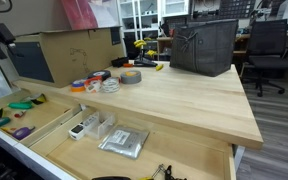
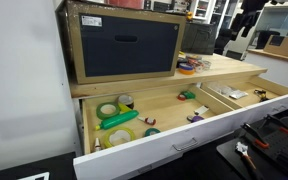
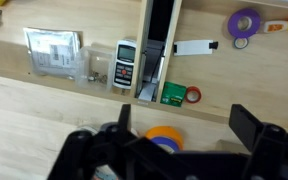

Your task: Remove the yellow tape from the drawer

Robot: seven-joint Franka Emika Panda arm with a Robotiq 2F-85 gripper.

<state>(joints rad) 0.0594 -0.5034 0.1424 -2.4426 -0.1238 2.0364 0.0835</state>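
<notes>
The drawer (image 2: pixel 174 140) is pulled open below the wooden tabletop; it also shows in an exterior view (image 1: pixel 54 150) and the wrist view (image 3: pixel 94 25). A small yellowish roll with dark marks (image 2: pixel 125 102), likely the yellow tape, lies in the end compartment beside a larger pale roll (image 2: pixel 108 110). It is out of the wrist view. My gripper (image 3: pixel 184 125) is open and empty. It hangs high above the tabletop's front edge, over an orange roll (image 3: pixel 164 133) stacked with a blue one. The arm (image 2: pixel 248 20) is dark at the top.
The drawer holds a plastic bag (image 3: pixel 54 52), a white meter (image 3: pixel 125 64), a green box (image 3: pixel 174 94), a red ring (image 3: pixel 193 95) and a purple roll (image 3: pixel 245 22). On the table are tape rolls (image 1: pixel 104 82), a dark bag (image 1: pixel 204 45) and a cardboard box (image 1: pixel 74 50).
</notes>
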